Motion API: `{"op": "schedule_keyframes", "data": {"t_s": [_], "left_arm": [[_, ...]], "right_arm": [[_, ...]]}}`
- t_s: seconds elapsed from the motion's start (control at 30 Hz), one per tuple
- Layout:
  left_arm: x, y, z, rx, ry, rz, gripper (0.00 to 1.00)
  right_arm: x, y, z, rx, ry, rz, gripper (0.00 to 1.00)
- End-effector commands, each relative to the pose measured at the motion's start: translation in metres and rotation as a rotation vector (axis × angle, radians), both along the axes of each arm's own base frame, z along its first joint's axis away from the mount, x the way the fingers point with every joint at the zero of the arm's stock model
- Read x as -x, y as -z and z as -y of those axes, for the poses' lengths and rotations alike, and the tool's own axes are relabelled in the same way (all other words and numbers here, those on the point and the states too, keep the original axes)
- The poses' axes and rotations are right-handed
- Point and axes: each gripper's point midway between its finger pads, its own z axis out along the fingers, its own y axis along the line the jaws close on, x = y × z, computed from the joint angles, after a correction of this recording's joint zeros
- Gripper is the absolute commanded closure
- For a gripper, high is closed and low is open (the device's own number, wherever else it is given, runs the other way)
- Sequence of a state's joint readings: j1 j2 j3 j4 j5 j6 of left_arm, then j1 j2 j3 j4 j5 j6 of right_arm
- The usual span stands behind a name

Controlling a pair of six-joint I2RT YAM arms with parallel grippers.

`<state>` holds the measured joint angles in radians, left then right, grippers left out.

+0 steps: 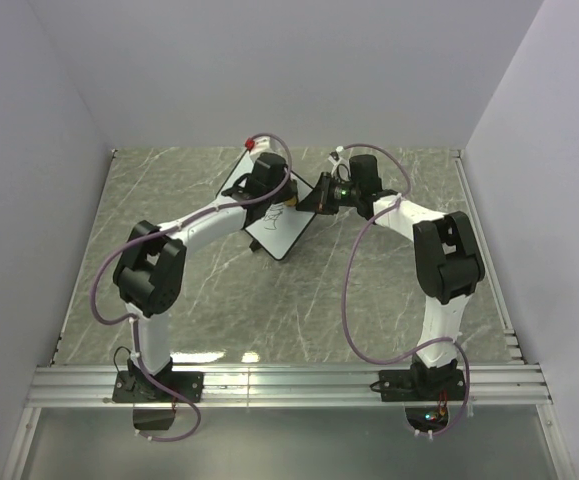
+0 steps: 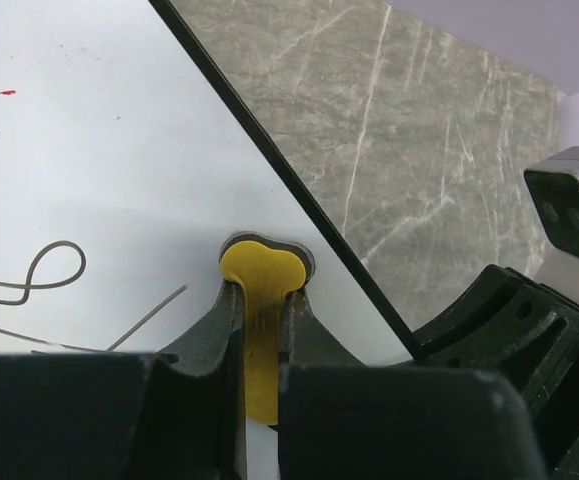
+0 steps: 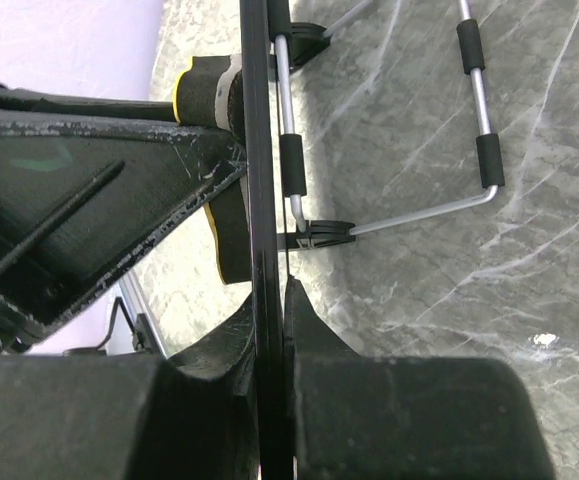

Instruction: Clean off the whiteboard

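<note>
The eraser [image 2: 259, 265] is clenched between the fingers of my left gripper [image 2: 261, 312], its yellow head pressed flat on the board [image 2: 119, 160] close to the black rim on the right. My right gripper [image 3: 269, 310] is clamped on that same rim, one finger on each face, so it can steady the board while the other arm wipes. The board stands tilted on its wire stand [image 3: 409, 215] toward the back of the table [image 1: 399, 300], between the two arms.

I judge I'm in the wiping step, with most of it left to do. A looping scribble [image 2: 39, 275] lies left of the eraser and apart from it, with a few more strokes at the left edge of the wrist view and a tiny red speck [image 2: 7, 92] higher up. The next move calls for dragging the eraser leftward across those lines with even pressure into the face, while the right grip holds firm so the board does not swing on its stand.

As for what is in the way, the two grippers sit close together at the rim, so a stroke back to the right could knock one into the other. Pushing too hard could tip the board backwards. A small red thing [image 1: 252, 144] sits by the board's far corner — too small for me to say what it is.
</note>
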<state>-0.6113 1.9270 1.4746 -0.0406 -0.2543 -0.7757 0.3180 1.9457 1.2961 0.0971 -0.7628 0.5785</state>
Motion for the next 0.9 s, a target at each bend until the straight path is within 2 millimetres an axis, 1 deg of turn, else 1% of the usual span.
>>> {"op": "schedule_keyframes", "data": {"t_s": [0.0,0.03,0.1,0.13,0.2,0.23,0.3,0.33,0.4,0.43,0.47,0.5,0.53,0.6,0.67,0.7,0.73,0.8,0.83,0.87], "left_arm": [[0.009,0.076,-0.013,-0.018,0.026,-0.206,1.00],[-0.001,0.083,-0.033,-0.016,-0.014,-0.219,1.00],[-0.007,0.095,-0.054,-0.037,-0.052,-0.230,1.00],[-0.012,0.104,-0.073,-0.055,-0.083,-0.243,1.00],[-0.016,0.116,-0.094,-0.062,-0.117,-0.272,1.00],[-0.019,0.124,-0.114,-0.055,-0.149,-0.293,1.00],[-0.025,0.130,-0.132,-0.041,-0.175,-0.301,1.00],[-0.030,0.133,-0.148,-0.038,-0.202,-0.305,1.00],[-0.034,0.139,-0.159,-0.046,-0.212,-0.314,1.00],[-0.043,0.134,-0.165,-0.046,-0.211,-0.299,1.00],[-0.045,0.133,-0.163,-0.040,-0.190,-0.299,1.00],[-0.047,0.137,-0.164,-0.049,-0.181,-0.307,1.00],[-0.056,0.129,-0.162,-0.059,-0.166,-0.283,1.00],[-0.059,0.126,-0.155,-0.055,-0.130,-0.287,1.00],[-0.065,0.109,-0.141,-0.049,-0.086,-0.241,1.00],[-0.065,0.100,-0.129,-0.033,-0.043,-0.221,1.00],[-0.065,0.089,-0.113,-0.036,0.001,-0.195,1.00],[-0.061,0.078,-0.091,-0.032,0.069,-0.176,1.00],[-0.059,0.066,-0.073,-0.033,0.114,-0.151,1.00],[-0.058,0.062,-0.064,-0.026,0.142,-0.144,1.00]], "right_arm": [[0.024,0.024,-0.005,0.043,-0.008,-0.181,1.00],[0.025,0.025,-0.003,0.049,-0.007,-0.186,1.00],[0.023,0.021,-0.002,0.051,-0.004,-0.178,1.00],[0.024,0.021,-0.002,0.054,-0.003,-0.181,1.00],[0.023,0.019,-0.002,0.056,-0.002,-0.176,1.00],[0.023,0.019,-0.002,0.057,-0.003,-0.176,1.00],[0.021,0.017,-0.001,0.059,0.000,-0.172,1.00],[0.022,0.017,-0.001,0.060,-0.001,-0.176,1.00],[0.020,0.015,-0.001,0.062,0.000,-0.172,1.00],[0.020,0.015,0.000,0.065,0.000,-0.175,1.00],[0.019,0.015,-0.001,0.066,0.000,-0.171,1.00],[0.019,0.014,-0.001,0.067,-0.001,-0.173,1.00],[0.019,0.014,-0.002,0.067,-0.004,-0.177,1.00],[0.018,0.014,-0.001,0.067,-0.004,-0.175,1.00],[0.018,0.014,-0.002,0.068,-0.005,-0.177,1.00],[0.019,0.015,-0.003,0.070,-0.007,-0.178,1.00],[0.019,0.016,-0.003,0.068,-0.006,-0.181,1.00],[0.020,0.018,-0.003,0.070,-0.007,-0.187,1.00],[0.020,0.018,-0.002,0.069,-0.007,-0.186,1.00],[0.021,0.019,-0.003,0.070,-0.009,-0.186,1.00]]}}
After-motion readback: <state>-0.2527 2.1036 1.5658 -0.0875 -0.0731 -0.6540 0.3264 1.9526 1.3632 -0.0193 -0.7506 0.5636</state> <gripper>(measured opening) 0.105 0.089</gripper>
